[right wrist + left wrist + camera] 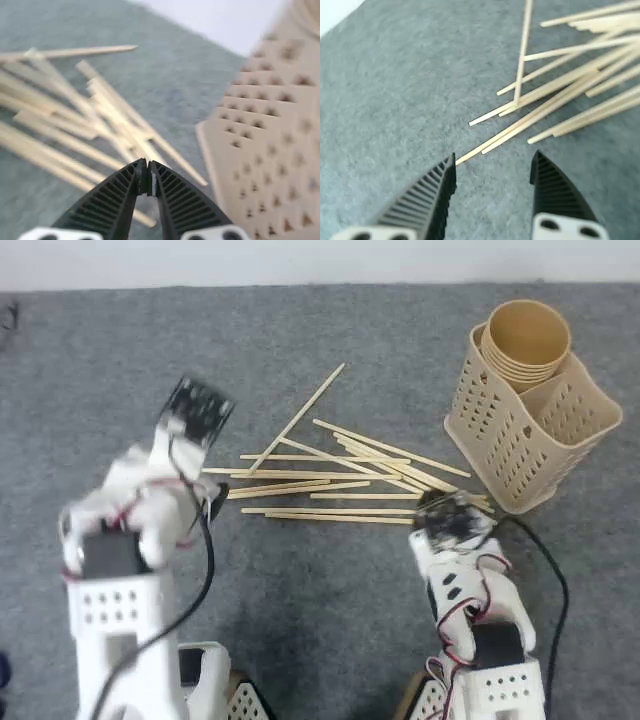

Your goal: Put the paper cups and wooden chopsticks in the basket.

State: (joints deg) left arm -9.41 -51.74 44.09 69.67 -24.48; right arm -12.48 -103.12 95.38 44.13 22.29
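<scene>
Wooden chopsticks (350,496) strewn on mat (100,360), basket (500,440) beside

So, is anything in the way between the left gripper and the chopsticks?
Nothing visible. The left gripper is open over bare grey mat, and the nearest ends of the wooden chopsticks lie just ahead of its tips with nothing between them.

The worktop (330,640) is covered in grey, felt-like cloth (100,360), evenly lit with soft shadows. Along its far side runs a pale white strip (320,260), wall or bare surface, unclear which. A small dark object (8,315) sits at the far left edge.
</scene>
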